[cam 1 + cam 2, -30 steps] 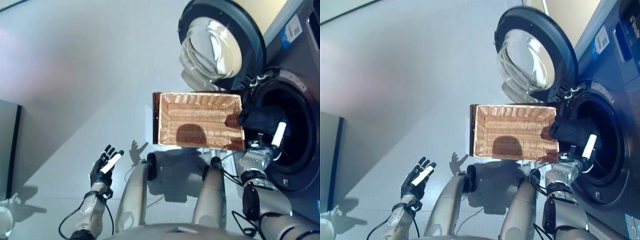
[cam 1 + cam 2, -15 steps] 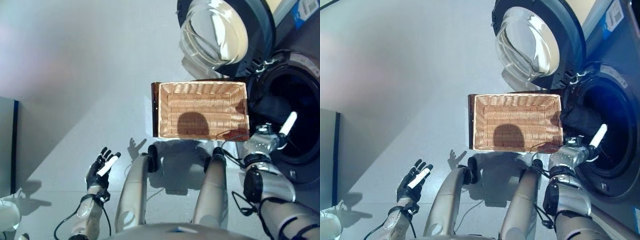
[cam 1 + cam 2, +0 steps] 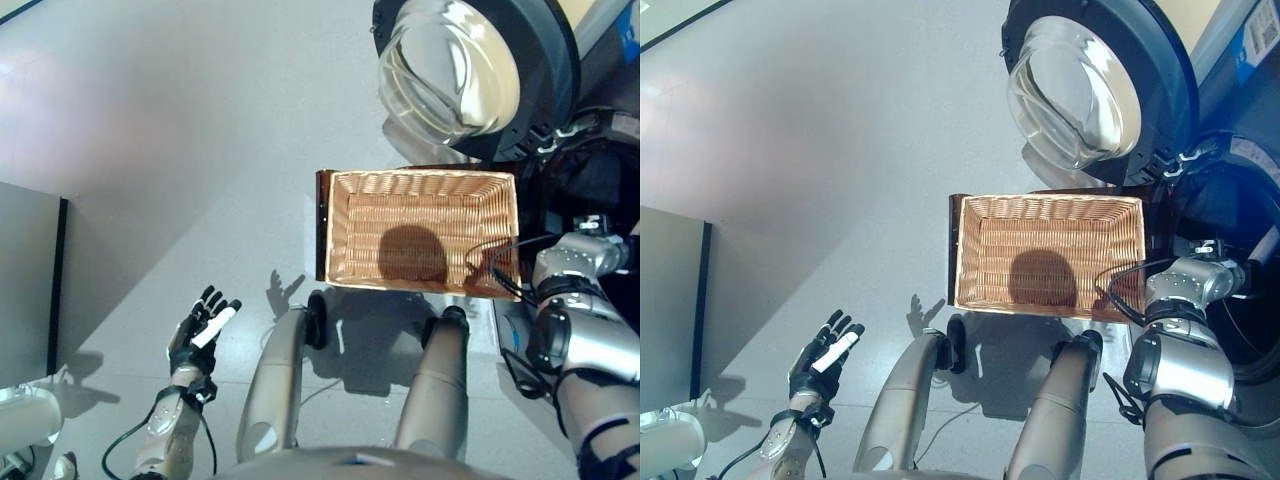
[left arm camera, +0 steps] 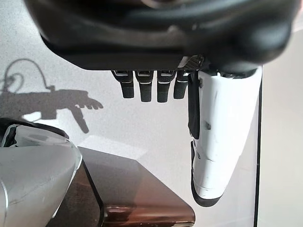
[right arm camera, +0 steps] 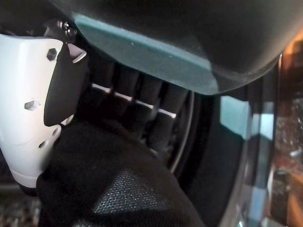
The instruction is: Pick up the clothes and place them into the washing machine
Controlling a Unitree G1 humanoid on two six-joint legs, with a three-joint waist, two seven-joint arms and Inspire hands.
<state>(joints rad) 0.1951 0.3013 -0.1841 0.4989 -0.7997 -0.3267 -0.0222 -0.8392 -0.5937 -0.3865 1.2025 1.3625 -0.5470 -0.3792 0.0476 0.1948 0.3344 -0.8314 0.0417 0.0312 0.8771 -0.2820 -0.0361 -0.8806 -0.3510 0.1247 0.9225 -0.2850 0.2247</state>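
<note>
My right hand (image 5: 28,94) is inside the washer (image 3: 1240,190) mouth, with a dark cloth (image 5: 113,189) bunched just under the fingers (image 5: 142,101) and against the thumb; the fingers hang fairly straight over it, and I cannot tell whether they grip it or have let it go. If I pull the arm out now and the cloth is caught on a finger, I judge it would drag back over the washer's rim and drop to the floor (image 3: 200,130) between washer and basket (image 3: 425,228). It could also be left draped on the rim, where the door (image 3: 465,70) would trap it. The basket beside the washer looks empty, so this cloth seems to be the last. Room is tight here: the basket's near corner sits just beside my right wrist, the washer's rim curves close round the hand, and the door stands open above the basket, so the clean way out is straight back toward me. My left hand (image 3: 205,330) hangs well away from the washer, fingers spread and holding nothing, over bare floor with plenty of space. A grey cabinet (image 3: 25,280) stands farther out beyond it.
</note>
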